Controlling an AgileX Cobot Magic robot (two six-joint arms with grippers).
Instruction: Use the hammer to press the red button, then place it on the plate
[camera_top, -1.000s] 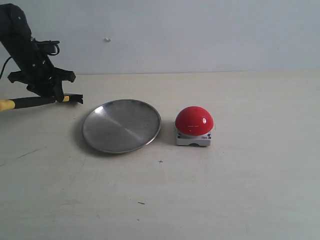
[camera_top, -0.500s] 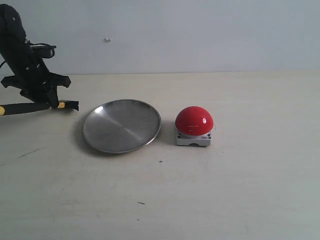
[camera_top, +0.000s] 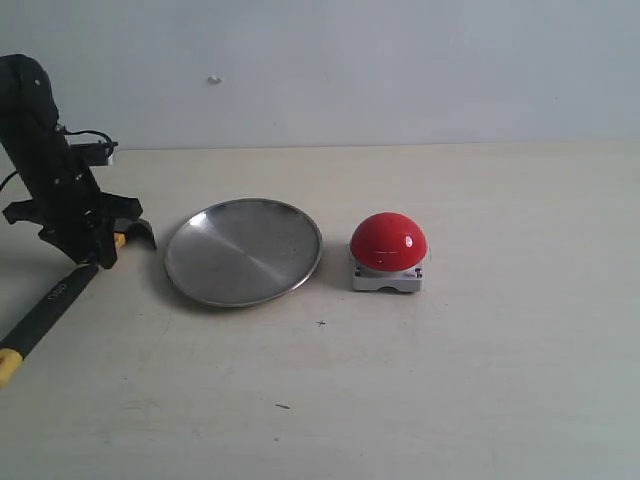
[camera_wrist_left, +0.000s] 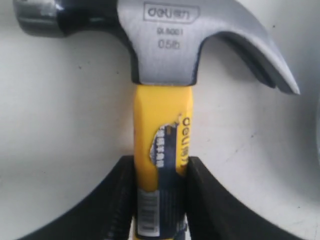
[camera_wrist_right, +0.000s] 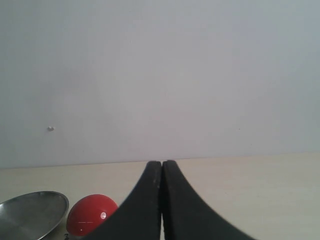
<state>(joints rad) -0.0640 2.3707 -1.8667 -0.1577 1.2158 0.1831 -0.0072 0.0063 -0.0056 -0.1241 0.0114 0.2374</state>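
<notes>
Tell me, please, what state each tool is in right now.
Left tool: holding the hammer by its neck.
Right tool: closed, holding nothing.

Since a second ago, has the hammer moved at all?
Yes. The hammer has pivoted: its handle, level before, now slants toward the lower left, while its head has dropped beside the left rim of the plate.

The left pincer (camera_top: 92, 243) has dropped lower and turned, swinging the hammer (camera_top: 55, 295) it grips. The handle, which lay level pointing left, now slants down toward the near left, and the head sits closer to the plate (camera_top: 200, 290).
</notes>
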